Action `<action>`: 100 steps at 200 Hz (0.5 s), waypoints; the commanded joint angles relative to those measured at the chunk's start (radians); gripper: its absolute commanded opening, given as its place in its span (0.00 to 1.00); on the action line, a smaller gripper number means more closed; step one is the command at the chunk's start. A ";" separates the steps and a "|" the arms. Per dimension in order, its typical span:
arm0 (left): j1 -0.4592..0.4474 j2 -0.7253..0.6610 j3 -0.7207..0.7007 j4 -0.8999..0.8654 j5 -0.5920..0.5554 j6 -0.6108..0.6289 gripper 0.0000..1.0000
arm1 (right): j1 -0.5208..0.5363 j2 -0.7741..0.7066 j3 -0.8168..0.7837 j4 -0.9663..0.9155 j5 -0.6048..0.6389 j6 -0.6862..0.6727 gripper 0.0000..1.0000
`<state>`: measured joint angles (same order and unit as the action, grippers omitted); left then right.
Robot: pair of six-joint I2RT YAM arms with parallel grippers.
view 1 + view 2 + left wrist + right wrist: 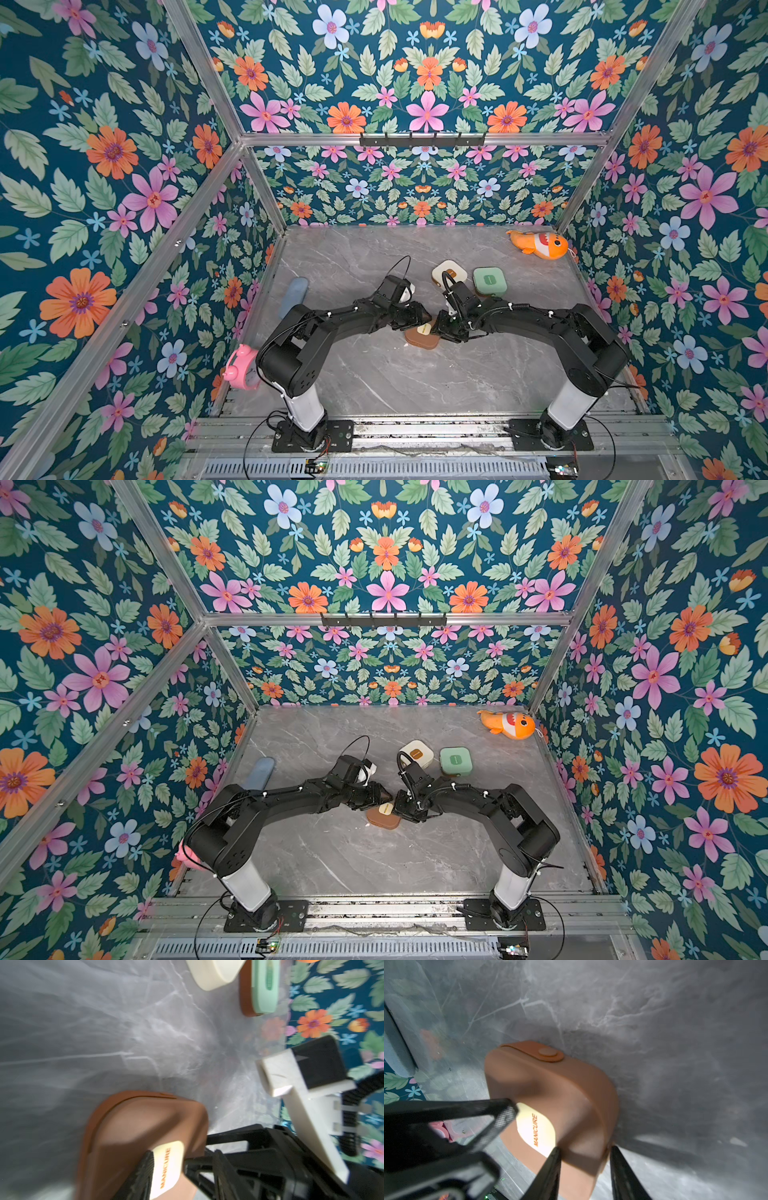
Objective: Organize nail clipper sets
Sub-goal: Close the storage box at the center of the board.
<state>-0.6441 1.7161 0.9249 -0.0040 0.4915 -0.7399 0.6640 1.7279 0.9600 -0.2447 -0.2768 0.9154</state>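
Observation:
A brown case (pixel 422 336) (pixel 384 816) marked MANICURE lies shut at the table's middle, between both arms. My right gripper (pixel 585 1148) (pixel 438 328) is shut on one corner of it, a finger on either side. My left gripper (pixel 184 1153) (pixel 419 318) straddles the opposite edge with its jaws apart. One of its pads (pixel 143 1176) hovers just above the lid's label, and the other finger stands clear of the case. The case's snap strap (pixel 548 1054) is fastened. A cream case (pixel 449 272) (pixel 216 974) and a mint green case (pixel 489 281) (pixel 266 987) sit shut just behind. No loose clippers show.
A pale blue oblong case (pixel 293 295) lies by the left wall. A pink alarm clock (pixel 241 368) stands at the front left. An orange fish plush (pixel 540 244) sits in the back right corner. Flowered walls close in the grey marble table (pixel 395 382).

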 commanded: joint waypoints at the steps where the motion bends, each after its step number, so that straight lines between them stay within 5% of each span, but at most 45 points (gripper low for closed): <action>1: 0.017 -0.030 0.050 -0.234 -0.107 0.095 0.56 | 0.002 0.018 -0.003 -0.026 0.030 0.006 0.39; 60: 0.109 -0.048 0.103 -0.372 -0.196 0.215 0.71 | 0.001 0.033 0.005 -0.039 0.037 -0.007 0.39; 100: 0.124 0.007 0.127 -0.351 -0.158 0.285 0.74 | 0.002 0.048 0.021 -0.049 0.037 -0.016 0.40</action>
<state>-0.5194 1.6978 1.0382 -0.3435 0.3168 -0.5270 0.6640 1.7550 0.9791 -0.2317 -0.2878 0.9112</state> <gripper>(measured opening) 0.736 0.394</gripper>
